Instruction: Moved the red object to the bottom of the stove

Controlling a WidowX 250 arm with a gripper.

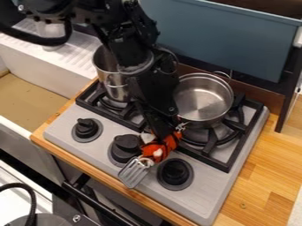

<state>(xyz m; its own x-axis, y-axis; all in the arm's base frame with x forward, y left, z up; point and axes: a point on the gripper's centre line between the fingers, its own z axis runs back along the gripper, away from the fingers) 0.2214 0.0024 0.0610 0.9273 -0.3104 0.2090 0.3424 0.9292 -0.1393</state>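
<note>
The black two-finger gripper (163, 136) is held right at the toy, presumably so that it can be guided along the stove's front; whether it is clasped cannot be told. The red-orange toy (156, 151) is marked with black stripes and white patches—soft-looking, slightly crumpled—and is placed between black round knobs (175, 172), touching a slotted metal spatula (134, 172).

Three black control knobs (87, 128), two metal pots (203, 99), one slotted spatula (134, 173) and one red, black and white soft toy (154, 151); one stove (200, 194), one wooden bench (262, 176), one white sink (44, 81).
</note>
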